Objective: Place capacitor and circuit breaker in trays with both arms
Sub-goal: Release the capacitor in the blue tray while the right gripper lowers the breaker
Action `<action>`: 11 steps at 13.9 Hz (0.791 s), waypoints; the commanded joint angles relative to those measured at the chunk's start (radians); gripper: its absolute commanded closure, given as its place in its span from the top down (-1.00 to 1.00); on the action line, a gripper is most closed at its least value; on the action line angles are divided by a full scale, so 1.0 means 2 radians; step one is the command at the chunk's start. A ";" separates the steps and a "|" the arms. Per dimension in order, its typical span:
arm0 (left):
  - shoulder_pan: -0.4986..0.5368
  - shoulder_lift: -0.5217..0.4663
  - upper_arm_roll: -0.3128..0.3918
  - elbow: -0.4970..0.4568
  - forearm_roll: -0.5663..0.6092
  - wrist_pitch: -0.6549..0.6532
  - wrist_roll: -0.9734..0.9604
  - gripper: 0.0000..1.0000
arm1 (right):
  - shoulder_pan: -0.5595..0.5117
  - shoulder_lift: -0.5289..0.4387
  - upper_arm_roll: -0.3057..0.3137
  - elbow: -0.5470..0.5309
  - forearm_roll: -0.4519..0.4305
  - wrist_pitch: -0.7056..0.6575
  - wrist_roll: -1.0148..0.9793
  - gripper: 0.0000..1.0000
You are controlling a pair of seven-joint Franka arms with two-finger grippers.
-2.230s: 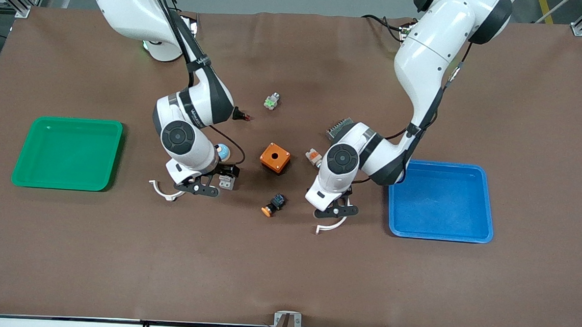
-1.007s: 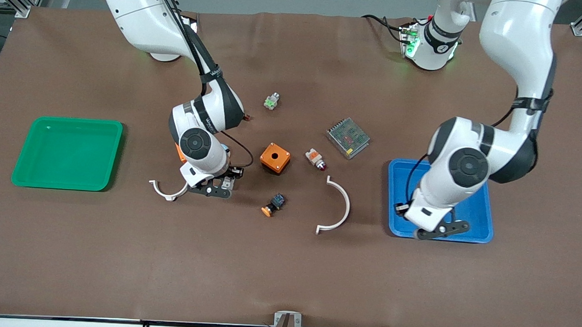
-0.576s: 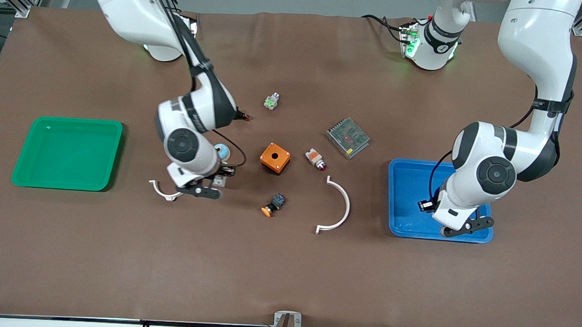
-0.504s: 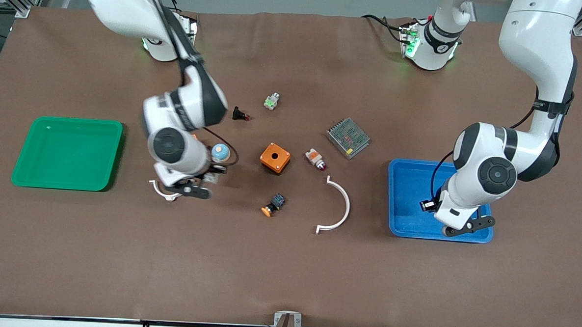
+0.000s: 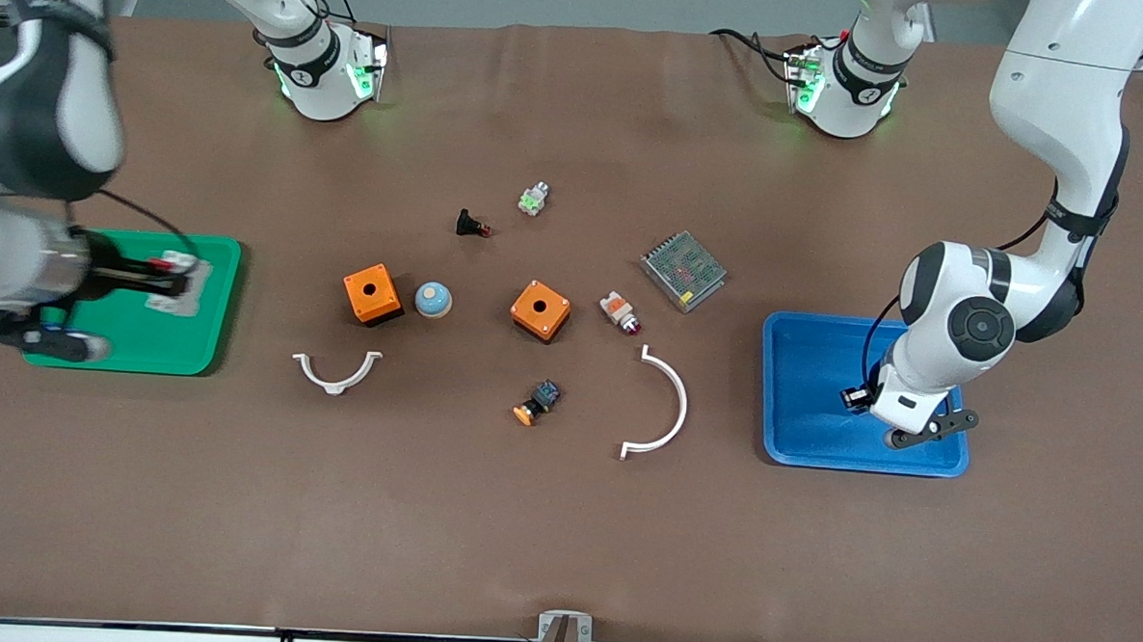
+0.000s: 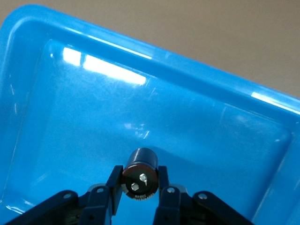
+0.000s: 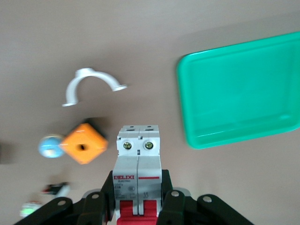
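Note:
My left gripper (image 5: 856,399) is shut on the capacitor (image 6: 140,172), a small black cylinder with pale marks on its end. It holds it just above the floor of the blue tray (image 5: 817,438), which fills the left wrist view (image 6: 70,117). My right gripper (image 5: 160,280) is shut on the circuit breaker (image 5: 180,285), a white-grey block with red toggles, over the green tray (image 5: 146,346) at the right arm's end of the table. In the right wrist view the breaker (image 7: 138,164) sits between the fingers and the green tray (image 7: 234,98) lies up and to the right.
In the table's middle lie two orange boxes (image 5: 372,294) (image 5: 540,310), a blue dome (image 5: 433,299), two white curved clips (image 5: 336,371) (image 5: 664,402), an orange-capped button (image 5: 537,402), a white-orange part (image 5: 619,312), a black red-tipped part (image 5: 471,225) and a mesh-topped metal box (image 5: 684,270).
The right arm has swung from the table's middle to over the green tray with the circuit breaker. The left arm has carried the capacitor to the blue tray and shifted slightly over it.

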 commanded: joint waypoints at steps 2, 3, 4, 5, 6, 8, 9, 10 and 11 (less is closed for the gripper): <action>0.006 -0.007 -0.004 -0.012 0.010 0.010 -0.002 -0.01 | -0.115 0.038 0.013 -0.002 -0.009 0.037 -0.142 -0.67; 0.006 -0.008 -0.004 -0.010 0.010 0.009 -0.002 0.90 | -0.136 0.049 0.013 -0.005 -0.009 0.053 -0.165 -0.67; 0.007 -0.014 -0.004 -0.010 0.011 0.006 0.001 1.00 | -0.147 0.059 0.012 -0.009 -0.009 0.065 -0.182 -0.67; 0.016 -0.026 -0.004 -0.010 0.013 0.004 0.007 1.00 | -0.157 0.068 0.012 -0.016 -0.009 0.082 -0.194 -0.67; 0.019 -0.040 -0.005 -0.010 0.013 0.003 0.021 1.00 | -0.165 0.073 0.012 -0.027 -0.014 0.104 -0.205 -0.67; 0.039 -0.085 -0.008 -0.006 0.013 0.002 0.063 1.00 | -0.178 0.086 0.013 -0.052 -0.032 0.159 -0.223 -0.67; 0.044 -0.110 -0.010 -0.001 0.013 0.000 0.088 1.00 | -0.183 0.094 0.012 -0.067 -0.033 0.189 -0.226 -0.67; 0.043 -0.130 -0.011 0.006 0.013 -0.017 0.118 1.00 | -0.185 0.100 0.012 -0.079 -0.034 0.210 -0.231 -0.67; 0.044 -0.147 -0.011 0.022 0.010 -0.048 0.143 1.00 | -0.187 0.103 0.012 -0.097 -0.034 0.233 -0.233 -0.67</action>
